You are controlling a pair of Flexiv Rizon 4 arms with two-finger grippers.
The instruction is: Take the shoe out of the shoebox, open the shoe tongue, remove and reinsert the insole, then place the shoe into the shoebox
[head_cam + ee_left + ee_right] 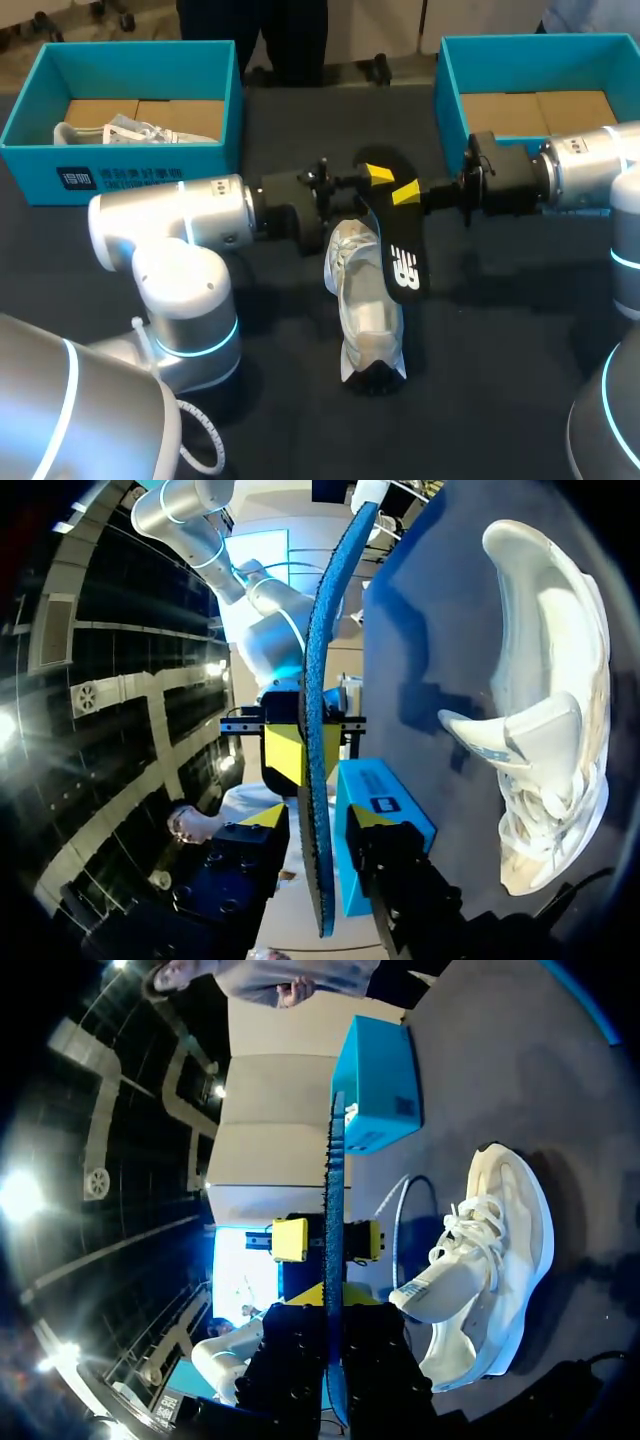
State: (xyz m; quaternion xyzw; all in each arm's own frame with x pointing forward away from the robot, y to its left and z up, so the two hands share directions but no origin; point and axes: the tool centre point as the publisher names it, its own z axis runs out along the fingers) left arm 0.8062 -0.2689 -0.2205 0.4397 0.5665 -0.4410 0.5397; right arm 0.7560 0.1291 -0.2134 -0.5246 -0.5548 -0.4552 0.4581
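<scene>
The dark table [500, 330] fills the head view. Low in the middle of that frame a white shoe [362, 300] lies on it, lengthwise toward the bottom edge. Just above it the insole [400, 250] is held in the air where the two grippers meet at frame centre.

The right gripper [407, 192], in from the right edge, is clamped on the insole. The left gripper [375, 176], in from the left, straddles it narrowly. In the left wrist view its fingers [290, 1240] stand just off the insole's faces.

From above the insole shows its black top. Both wrist views catch it edge-on and blue. Both wrist views look into the shoe's mouth, where the tongue [520, 740] is lifted.

Farther back, the teal left shoebox [130, 175] at upper left holds a second shoe [130, 130], seen only from above. The right shoebox [450, 90] sits at upper right. The shoe lies well apart from both, with bare table at lower right.
</scene>
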